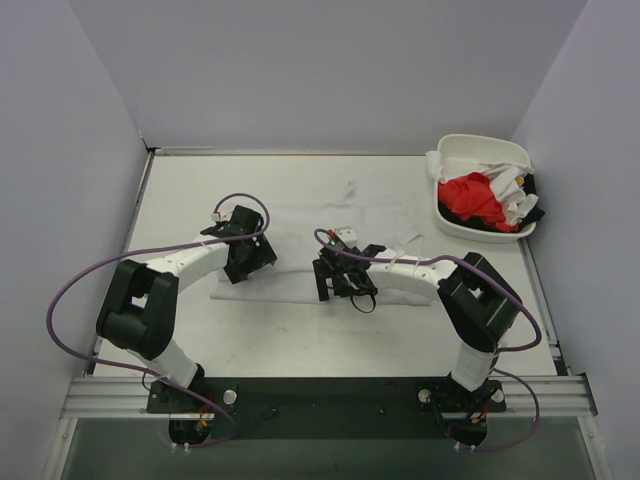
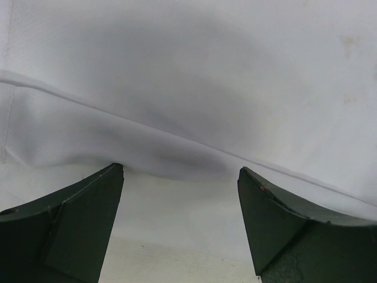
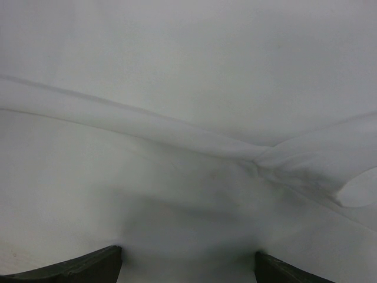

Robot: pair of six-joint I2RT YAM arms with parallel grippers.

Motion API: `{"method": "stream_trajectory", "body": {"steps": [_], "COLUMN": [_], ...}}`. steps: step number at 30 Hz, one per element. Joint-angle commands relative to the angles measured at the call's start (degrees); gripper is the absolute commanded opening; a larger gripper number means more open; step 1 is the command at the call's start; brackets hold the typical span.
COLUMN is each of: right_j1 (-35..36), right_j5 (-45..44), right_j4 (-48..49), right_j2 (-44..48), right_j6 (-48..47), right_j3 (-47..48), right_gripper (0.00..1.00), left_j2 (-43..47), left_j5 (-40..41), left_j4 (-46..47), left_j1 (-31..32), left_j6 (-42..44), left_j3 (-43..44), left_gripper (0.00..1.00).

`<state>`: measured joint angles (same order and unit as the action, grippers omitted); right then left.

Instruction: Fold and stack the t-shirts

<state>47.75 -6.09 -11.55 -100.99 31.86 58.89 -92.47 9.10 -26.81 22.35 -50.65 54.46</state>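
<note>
A plain white t-shirt (image 1: 330,215) lies in the middle of the table with a fold along its near side. My left gripper (image 1: 250,262) hovers low over its near left part, jaws open. In the left wrist view the cloth (image 2: 194,76) and its hem fold lie just ahead of the gripper (image 2: 181,171), with nothing between the fingers (image 2: 88,218). My right gripper (image 1: 335,280) is down at the shirt's near edge, also open. In the right wrist view the gripper (image 3: 187,254) is right above wrinkled white cloth (image 3: 177,141). A bright red t-shirt (image 1: 472,197) sits in the tub with other white ones.
A white rounded plastic tub (image 1: 480,145) stands at the back right corner, holding the red shirt, white cloth and something black. Grey walls enclose the table on three sides. A black rail (image 1: 330,400) with the arm bases runs along the near edge.
</note>
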Motion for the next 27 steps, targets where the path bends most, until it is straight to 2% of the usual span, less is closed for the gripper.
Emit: {"method": "stream_trajectory", "body": {"steps": [1, 10, 24, 27], "right_j1": [0.51, 1.12, 2.18, 2.44], "right_j5": [0.02, 0.2, 0.37, -0.41], "right_j4": [0.3, 0.92, 1.97, 1.88], "right_j2": [0.18, 0.53, 0.0, 0.26], "right_j6": [1.1, 1.28, 1.72, 1.81], "right_j3": [-1.94, -3.08, -3.87, -3.87], "right_gripper": [0.96, 0.96, 0.96, 0.96], "left_j2": [-1.22, -3.33, -7.37, -5.72], "left_j5": [1.62, 3.99, 5.31, 5.31], "left_j4": [1.14, 0.79, 2.64, 0.79], "left_j1": [0.15, -0.2, -5.65, -5.3], "left_j6": [-0.59, -0.06, 1.7, 2.48], "left_j3": [3.2, 5.83, 13.3, 15.5], "left_gripper": [0.88, 0.88, 0.88, 0.88]}}
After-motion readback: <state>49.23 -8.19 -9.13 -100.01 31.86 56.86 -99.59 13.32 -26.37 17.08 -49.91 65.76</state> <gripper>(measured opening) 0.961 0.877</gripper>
